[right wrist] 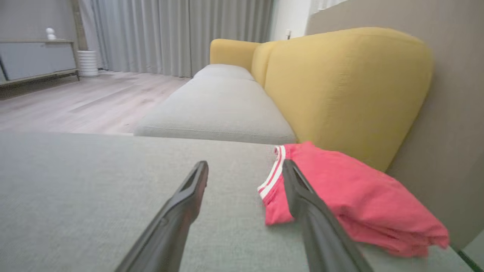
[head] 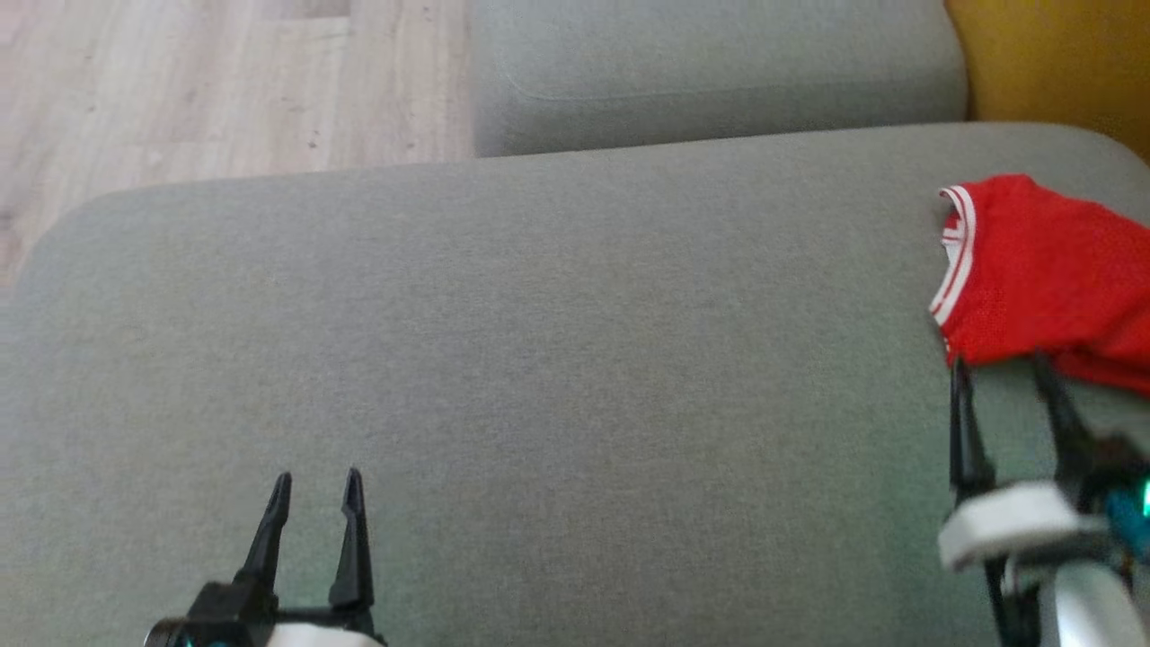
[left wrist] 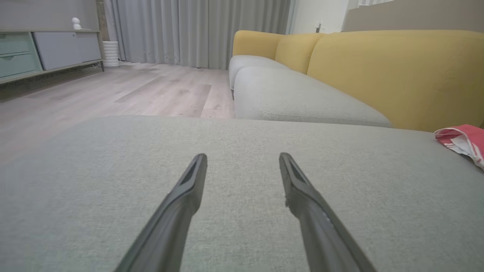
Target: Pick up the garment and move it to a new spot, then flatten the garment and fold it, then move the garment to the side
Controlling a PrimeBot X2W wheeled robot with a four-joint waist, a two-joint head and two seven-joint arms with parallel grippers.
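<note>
Two grippers are hovering over the grey cushion [head: 575,359], fingers spread wide, holding nothing; the red garment [head: 1051,270] is lying just ahead of the right gripper [head: 1001,362] and well right of the left gripper [head: 318,474].

The garment [head: 1047,270] lies on the seat cushion [head: 539,359] at its right edge, near the backrest [right wrist: 340,87].

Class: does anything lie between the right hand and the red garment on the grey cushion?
Nothing visible does. The open right hand sits right at the near edge of the red garment, with just the grey cushion beneath them.
</note>
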